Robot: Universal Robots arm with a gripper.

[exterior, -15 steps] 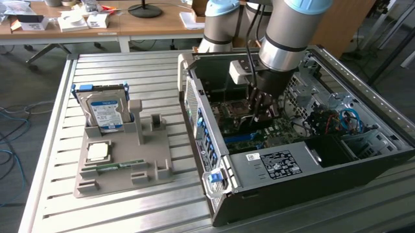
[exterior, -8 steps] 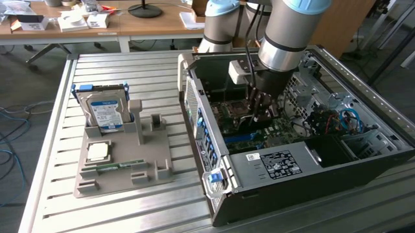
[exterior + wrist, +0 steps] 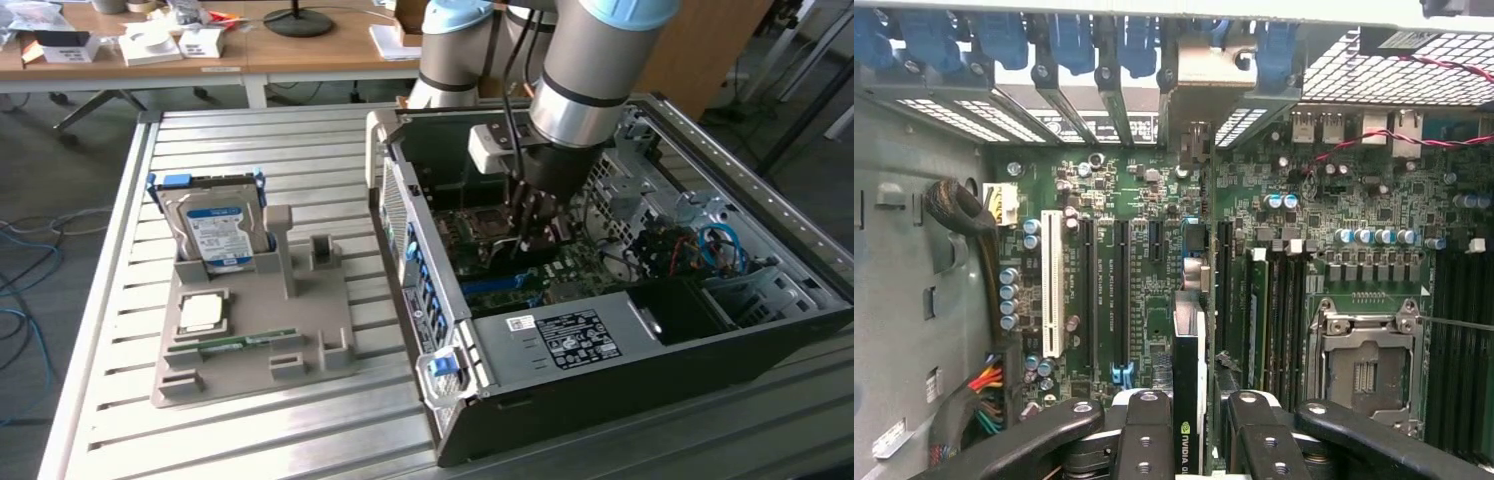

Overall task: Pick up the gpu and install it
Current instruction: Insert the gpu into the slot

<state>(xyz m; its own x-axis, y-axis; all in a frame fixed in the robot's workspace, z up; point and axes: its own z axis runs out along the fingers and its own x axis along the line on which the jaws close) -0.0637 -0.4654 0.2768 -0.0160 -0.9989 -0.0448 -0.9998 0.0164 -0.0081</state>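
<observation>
Inside the open computer case, the gripper is clenching the gpu between its two fingers. One finger is pressing each face of the card. The wrist view is looking along the card's thin edge, so both faces are staying hidden, and a small green logo is showing on that edge. The card is standing upright over the green motherboard, between the long black slots and the memory slots. Its lower edge is hiding behind its own body, so whether it is sitting in a slot cannot be told.

In the exterior view the arm is reaching down into the case, its upper part running out of frame. The gripper and the card are blending into the dark board beneath them.

One white slot is lying beside two long black ones. One processor socket is sitting near the memory slots.

Outside the case, on the slatted metal table, one gray holder is carrying three parts. One hard drive with a blue label is standing upright, one square processor chip is lying flat, and one slim green memory stick is lying below the chip.
</observation>
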